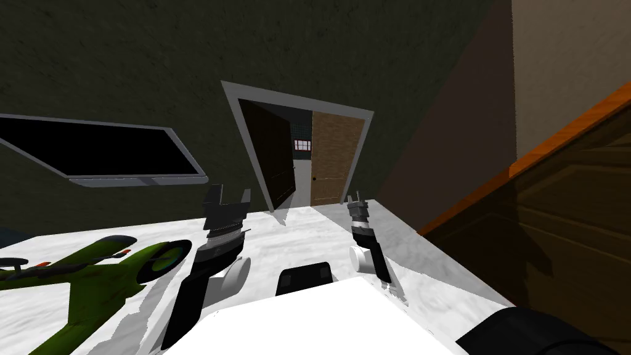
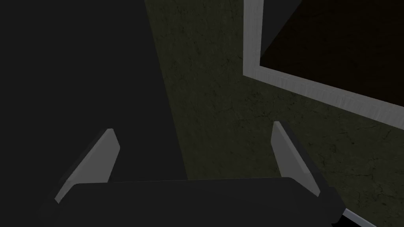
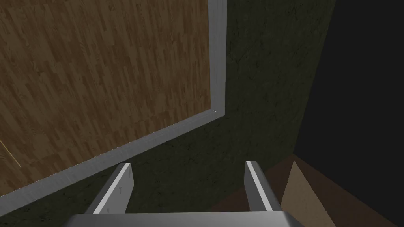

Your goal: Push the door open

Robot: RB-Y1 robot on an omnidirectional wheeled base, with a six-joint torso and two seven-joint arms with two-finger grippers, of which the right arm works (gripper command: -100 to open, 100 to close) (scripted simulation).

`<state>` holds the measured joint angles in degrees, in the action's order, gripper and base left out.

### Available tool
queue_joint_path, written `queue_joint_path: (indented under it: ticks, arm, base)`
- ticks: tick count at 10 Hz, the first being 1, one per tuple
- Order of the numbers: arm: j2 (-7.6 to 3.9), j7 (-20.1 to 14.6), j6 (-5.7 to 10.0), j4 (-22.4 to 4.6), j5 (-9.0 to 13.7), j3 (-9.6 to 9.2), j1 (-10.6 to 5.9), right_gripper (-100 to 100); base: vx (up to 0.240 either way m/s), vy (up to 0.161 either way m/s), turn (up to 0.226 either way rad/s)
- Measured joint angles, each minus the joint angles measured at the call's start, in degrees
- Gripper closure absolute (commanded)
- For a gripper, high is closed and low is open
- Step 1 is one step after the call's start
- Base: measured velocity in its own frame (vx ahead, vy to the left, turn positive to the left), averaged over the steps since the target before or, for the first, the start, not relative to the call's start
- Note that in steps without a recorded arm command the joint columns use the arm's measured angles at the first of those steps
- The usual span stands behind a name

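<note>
Head view: the grey door frame point(image 1: 296, 102) stands in the dark green wall point(image 1: 154, 61) across a pale marbled floor point(image 1: 308, 234). Inside the frame are 2 leaves. The wooden door leaf point(image 1: 329, 160) fills its right half, with a small knob point(image 1: 315, 179) near the inner edge. The dark leaf point(image 1: 271, 160) on its left side is angled away from the frame. Between them a gap point(image 1: 302, 175) shows a lit room beyond. The left gripper point(image 1: 228, 198) and the right gripper point(image 1: 355, 200) are both raised well short of the frame, the right one lined up below the wooden leaf. A green toy aeroplane point(image 1: 98, 277) lies on the floor far to the left of the frame.

Left wrist view: the left gripper point(image 2: 195, 153) has its 2 fingers spread apart, with nothing between them.

Right wrist view: the right gripper point(image 3: 187, 185) also has its 2 fingers apart and empty. It points at the wall just beside a corner of the door frame point(image 3: 218, 59), with the wooden door leaf point(image 3: 98, 71) inside that corner.

Progress, as I judge it: the doorway is part open, but neither gripper touches a leaf. The approach and the push on the wooden leaf are both left to do.
</note>
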<state>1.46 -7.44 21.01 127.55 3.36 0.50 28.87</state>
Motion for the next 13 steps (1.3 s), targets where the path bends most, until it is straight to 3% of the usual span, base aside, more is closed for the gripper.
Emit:
queue_joint_path:
  ticks: [8, 13]
  arm:
    - [-3.16, -7.40, 3.99, -9.41, 5.93, 0.44, -2.13, -100]
    - [-4.36, -12.06, 6.42, -14.76, 9.49, 0.55, -3.11, -100]
  base:
    - [0.130, -0.023, 0.137]
    - [0.094, -0.027, 0.116]
